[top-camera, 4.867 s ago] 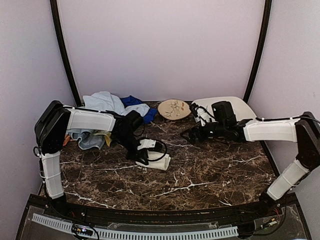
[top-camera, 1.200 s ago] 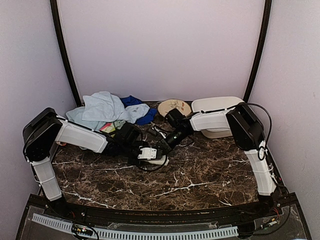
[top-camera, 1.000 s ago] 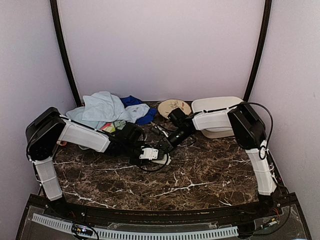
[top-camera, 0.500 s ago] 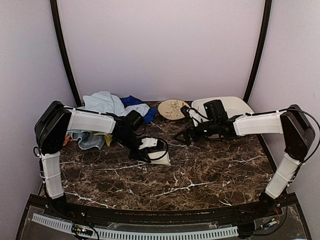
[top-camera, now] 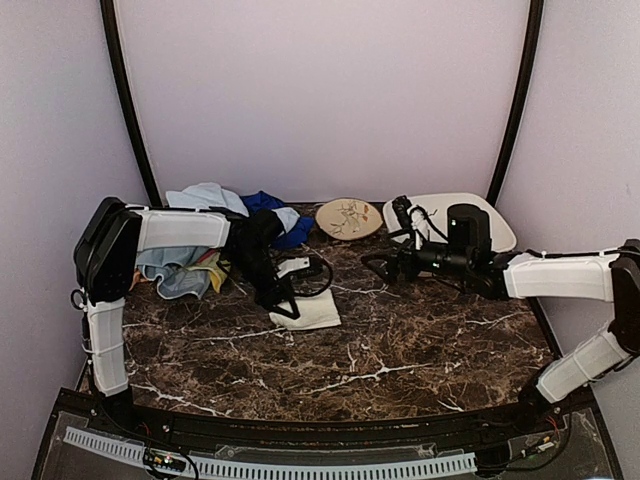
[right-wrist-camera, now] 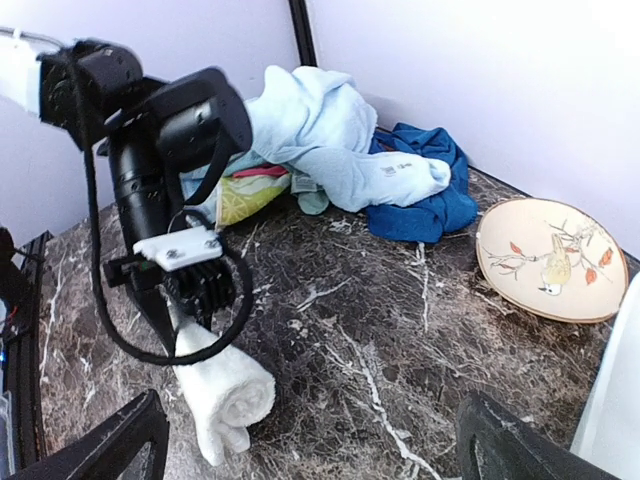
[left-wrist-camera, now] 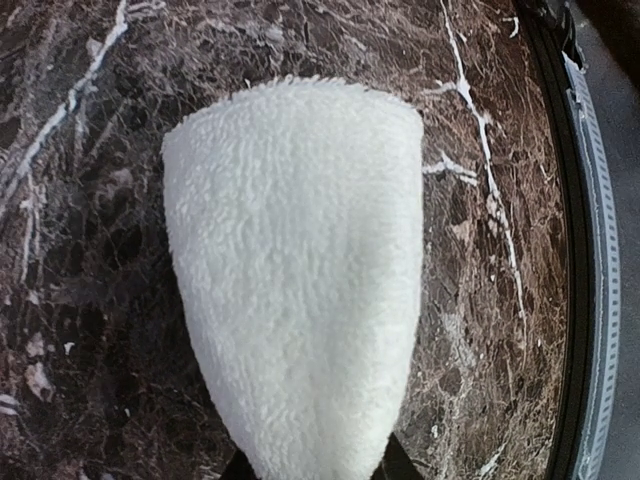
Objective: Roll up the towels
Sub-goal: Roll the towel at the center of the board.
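Two robot arms are reaching over a dark, white-veined marble table. The left gripper is pointing down at the tabletop and pinching one end of a cream-white towel. This towel is rolled into a short, fat cylinder. From the left wrist view, the roll is stretching straight out ahead of the gripper, with its fluffy side facing the camera. Only the dark tips of the fingers are showing on either side of its near end. The far end of the roll is lying on the marble.

The right gripper is hovering well apart from the roll, with its jaws spread wide and nothing between them. Its two dark fingers are framing the bottom corners of the right wrist view. The rolled towel is lying ahead of this gripper and to its left, showing its spiral end.

Several more towels are lying in a loose heap beyond the left gripper, against the back wall. A light blue towel is draping over the top, a royal blue towel is bunching beside it, and a yellow-green one is peeking out underneath. A round beige plate with a bird pattern is sitting ahead of the right gripper and to its right. A white tub is sitting just behind the right arm.
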### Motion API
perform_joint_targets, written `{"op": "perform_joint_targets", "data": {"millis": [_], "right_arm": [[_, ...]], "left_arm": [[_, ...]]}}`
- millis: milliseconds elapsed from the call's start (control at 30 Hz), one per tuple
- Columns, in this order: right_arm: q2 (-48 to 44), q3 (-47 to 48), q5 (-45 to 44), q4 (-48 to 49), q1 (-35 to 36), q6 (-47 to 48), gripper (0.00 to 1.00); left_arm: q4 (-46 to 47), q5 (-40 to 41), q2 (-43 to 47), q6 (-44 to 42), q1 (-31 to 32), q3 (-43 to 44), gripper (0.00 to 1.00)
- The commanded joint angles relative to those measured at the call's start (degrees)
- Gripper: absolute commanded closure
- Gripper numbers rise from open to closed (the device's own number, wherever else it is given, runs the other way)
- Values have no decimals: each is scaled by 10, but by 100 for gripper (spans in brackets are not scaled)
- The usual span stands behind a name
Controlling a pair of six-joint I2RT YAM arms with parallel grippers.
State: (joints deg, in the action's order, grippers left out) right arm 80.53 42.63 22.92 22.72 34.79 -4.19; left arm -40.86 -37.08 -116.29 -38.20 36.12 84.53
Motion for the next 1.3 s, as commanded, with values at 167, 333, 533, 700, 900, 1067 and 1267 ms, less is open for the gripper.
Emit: {"op": "perform_joint_targets", "data": {"millis": [167, 333, 533, 700, 900, 1067, 1267], "right_arm": [[-48, 21, -87, -52, 116, 185, 10], [-55, 27, -235, -101, 213, 352, 12], [-25, 66, -334, -151, 275, 484, 17], [13, 102, -336, -176, 293, 508, 24], [57, 129, -333, -188, 327, 527, 32], [75, 131, -346, -188, 338, 535, 33], [112, 149, -384, -169, 336, 544, 40]], "left_arm": [[-67, -72, 3, 62, -22, 82, 99], [-115, -103, -5, 57, -23, 107, 99], [-142, -115, -14, 53, -23, 115, 100], [-148, -108, -14, 51, -23, 115, 100], [-157, -109, -14, 53, -23, 115, 100], [-170, -132, -15, 63, -23, 121, 100], [-183, -147, -15, 58, -23, 124, 100]]}}
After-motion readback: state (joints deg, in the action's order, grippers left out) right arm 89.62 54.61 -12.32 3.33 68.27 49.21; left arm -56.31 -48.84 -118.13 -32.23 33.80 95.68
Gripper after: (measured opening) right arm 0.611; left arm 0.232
